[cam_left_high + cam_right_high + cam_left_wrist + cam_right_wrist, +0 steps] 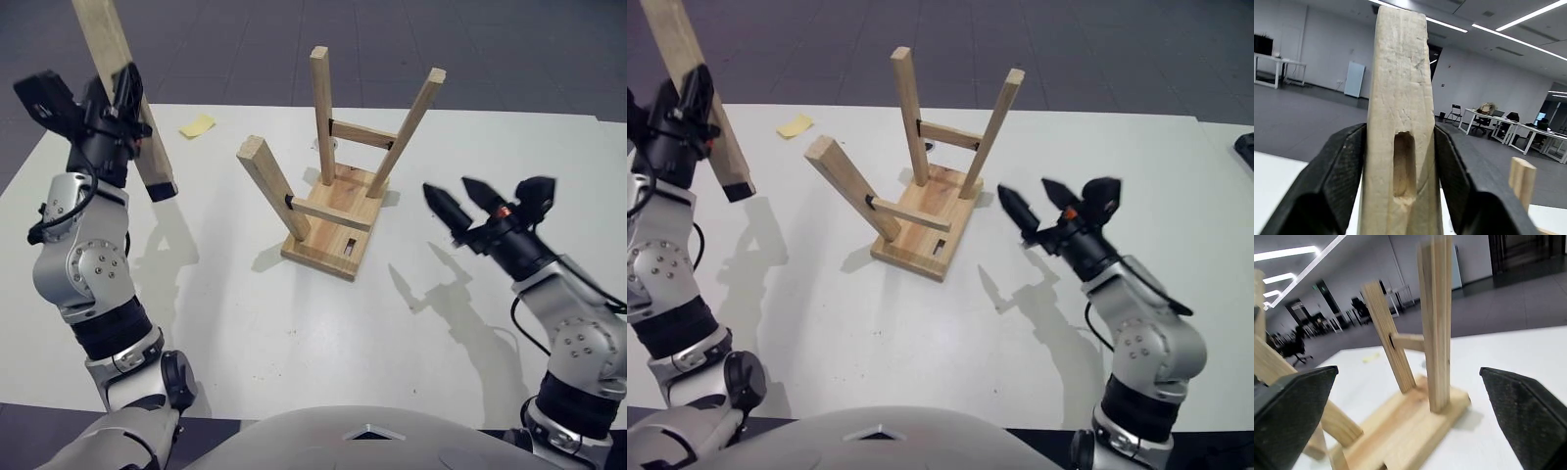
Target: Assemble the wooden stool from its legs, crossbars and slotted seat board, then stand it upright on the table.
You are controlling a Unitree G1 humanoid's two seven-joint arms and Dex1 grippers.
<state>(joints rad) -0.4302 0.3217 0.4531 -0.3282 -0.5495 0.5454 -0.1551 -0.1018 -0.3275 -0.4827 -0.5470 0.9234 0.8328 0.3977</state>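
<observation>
A half-built wooden stool is sitting upside down near the middle of a white table point(294, 333), with its seat board point(318, 253) lying flat. The left claw point(125, 98) is pinching a loose leg point(152, 168) and holding it in the air over the table's left side, well apart from the stool. The right claw point(447, 186) is hovering just right of the seat board, its two fingers spread with nothing between them.

The step in hand looks like fitting this fourth leg. To do it well, the leg's notch point(1404, 164) should probably be facing the free end of the near crossbar point(333, 212). Its end should be going down into the open slot point(349, 244) in the board at the same lean as its neighbours. The empty right claw could be steadying the board against sliding.

Counting: there are four legs. Three are standing in the board, namely the near leg point(272, 186), the far left leg point(321, 108) and the far right leg point(409, 122), and the fourth is the held one. There are two crossbars, with the far crossbar point(364, 133) joining the two far legs. There is one seat board, and one yellow paper note point(197, 125) is lying far left.
</observation>
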